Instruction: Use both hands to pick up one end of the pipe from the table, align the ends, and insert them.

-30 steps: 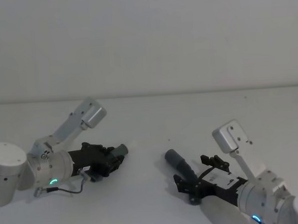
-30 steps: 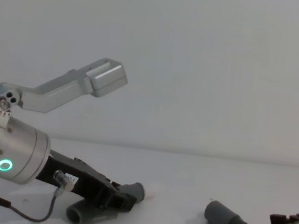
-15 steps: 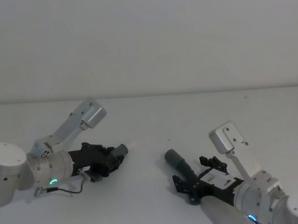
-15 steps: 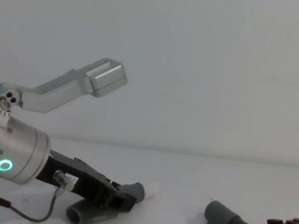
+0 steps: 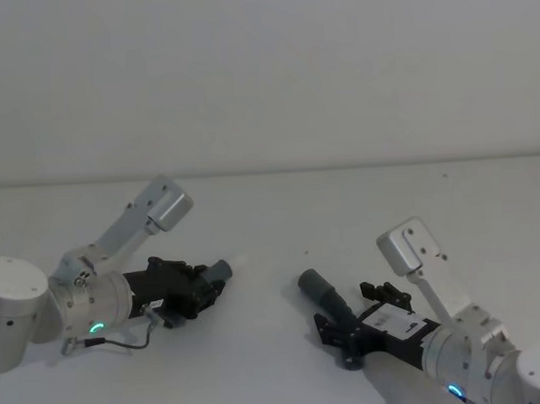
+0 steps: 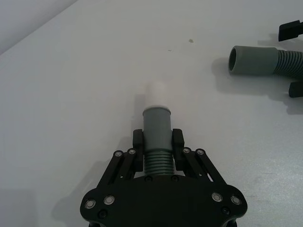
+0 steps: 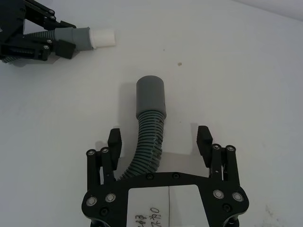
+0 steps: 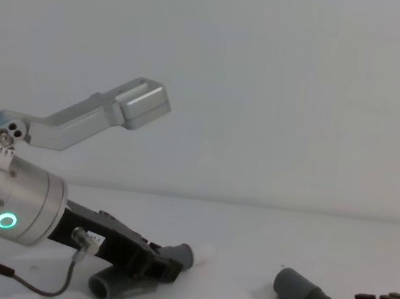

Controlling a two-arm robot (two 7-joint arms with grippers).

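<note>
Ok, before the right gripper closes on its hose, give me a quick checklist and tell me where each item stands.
1. The left gripper is clamped on the white-tipped hose, just behind its cuff: ok.
2. The right gripper is open, with a finger on each side of the plain-cuffed hose: ok.
3. That hose is centred between the fingers: not ok, it lies nearer one finger.
4. The white tip is in line with the hollow cuff: not ok, they are apart and not in line.
5. The white-tipped end is lifted off the table: cannot tell.
</note>
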